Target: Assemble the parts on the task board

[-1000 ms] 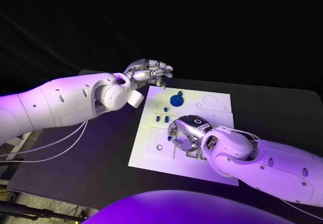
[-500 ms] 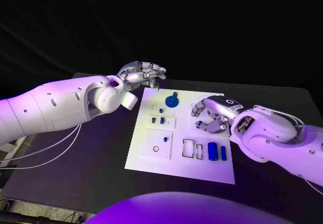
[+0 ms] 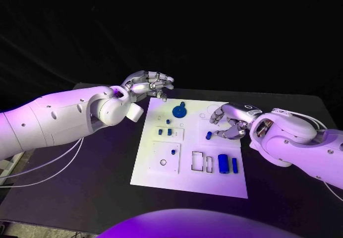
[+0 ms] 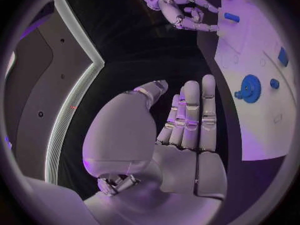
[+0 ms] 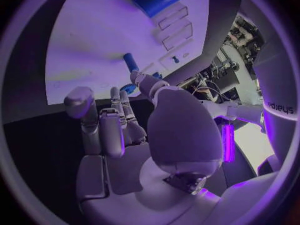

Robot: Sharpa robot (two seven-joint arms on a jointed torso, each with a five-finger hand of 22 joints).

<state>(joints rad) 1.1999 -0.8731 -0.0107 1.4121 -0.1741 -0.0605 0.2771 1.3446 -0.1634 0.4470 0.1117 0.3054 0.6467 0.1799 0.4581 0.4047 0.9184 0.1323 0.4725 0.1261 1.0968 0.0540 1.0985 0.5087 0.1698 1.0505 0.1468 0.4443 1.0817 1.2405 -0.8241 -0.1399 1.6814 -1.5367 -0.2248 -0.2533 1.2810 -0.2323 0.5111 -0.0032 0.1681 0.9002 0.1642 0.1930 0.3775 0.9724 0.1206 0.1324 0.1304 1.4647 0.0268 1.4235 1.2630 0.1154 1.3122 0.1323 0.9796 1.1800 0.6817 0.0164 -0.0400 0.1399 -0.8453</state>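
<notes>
On a black bench (image 3: 85,168), a white task board (image 3: 161,176) lies between two robot arms.

The left hand (image 3: 148,83) hovers past the board's far corner, fingers loosely curled, holding nothing. The right hand (image 3: 232,121) hangs over the board, fingers apart and empty, beside a small blue peg (image 3: 208,135). A blue gear (image 3: 179,110) sits near the far edge.
</notes>
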